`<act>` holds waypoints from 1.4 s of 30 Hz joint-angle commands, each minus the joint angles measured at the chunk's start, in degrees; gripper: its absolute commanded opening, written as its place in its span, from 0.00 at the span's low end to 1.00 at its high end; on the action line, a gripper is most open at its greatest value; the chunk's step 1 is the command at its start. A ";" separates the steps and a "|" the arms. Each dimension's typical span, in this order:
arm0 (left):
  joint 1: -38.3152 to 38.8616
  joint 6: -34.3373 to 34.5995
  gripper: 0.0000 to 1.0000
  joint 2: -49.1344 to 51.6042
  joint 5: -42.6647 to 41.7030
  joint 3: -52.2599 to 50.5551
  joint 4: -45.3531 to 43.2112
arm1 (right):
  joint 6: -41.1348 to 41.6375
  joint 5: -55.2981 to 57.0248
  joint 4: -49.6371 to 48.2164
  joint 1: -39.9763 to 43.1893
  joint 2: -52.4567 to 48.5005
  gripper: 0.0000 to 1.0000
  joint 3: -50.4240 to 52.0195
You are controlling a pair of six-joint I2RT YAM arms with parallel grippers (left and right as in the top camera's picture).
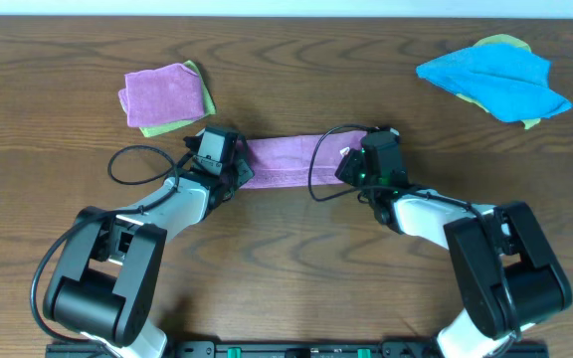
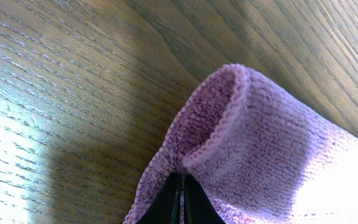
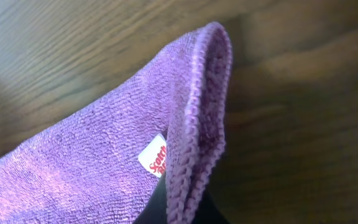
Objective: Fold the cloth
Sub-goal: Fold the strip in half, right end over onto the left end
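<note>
You see the cloth (image 1: 285, 162) lying as a narrow lilac band across the middle of the worktop (image 1: 286, 283), spanning the gap between the two arms. From overhead both of its ends are hidden under the wrist housings, so you cannot tell there how much of each corner is off the wood.

The left end effector (image 2: 180, 204) is clenched on the cloth's left corner. In the left wrist view only its dark fingertips show at the bottom edge, pressed close together with the hem running down between them. The cloth itself runs out of frame to the right.

The right end effector (image 3: 178, 210) is grasping the right corner. Its fingers are mostly covered by the doubled hem and cut off by the frame's bottom edge. A white tag (image 3: 155, 155) sits just beside that hem, with its red print partly tucked under and not fully legible.

Far left, a folded purple cloth (image 1: 159, 91) lies on a yellow-green cloth (image 1: 162, 128), of which only the margins peek out. Far right, a blue cloth (image 1: 493, 80) covers a yellow-green layer (image 1: 505, 42) that shows only at its tips.
</note>
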State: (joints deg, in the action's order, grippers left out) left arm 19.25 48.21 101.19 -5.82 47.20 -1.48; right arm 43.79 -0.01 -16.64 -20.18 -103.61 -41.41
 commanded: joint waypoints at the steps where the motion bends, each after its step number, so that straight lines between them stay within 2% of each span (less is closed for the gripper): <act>1: 0.07 -0.44 0.06 0.83 -0.02 0.39 0.35 | -7.63 2.82 -0.59 -1.09 -0.52 0.01 0.57; 9: -0.11 -1.51 0.06 0.81 -0.04 0.57 0.33 | -14.62 3.23 -0.24 -1.44 6.32 0.01 0.57; 18: -0.11 -1.51 0.06 0.81 -1.27 1.55 -0.04 | -17.75 3.21 1.90 -5.35 15.28 0.01 0.50; 35: -0.11 -1.51 0.06 0.81 -1.68 1.84 -0.09 | -17.70 5.22 0.28 -14.80 14.91 0.01 -2.32; 42: -0.11 -1.51 0.06 0.79 -1.75 1.84 -0.07 | -17.68 4.09 1.38 -15.17 10.08 0.01 -7.85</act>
State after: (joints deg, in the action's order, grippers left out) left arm 19.25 47.77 101.19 -7.33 47.55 -1.54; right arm 26.50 3.77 -16.05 -34.76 -91.29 -46.52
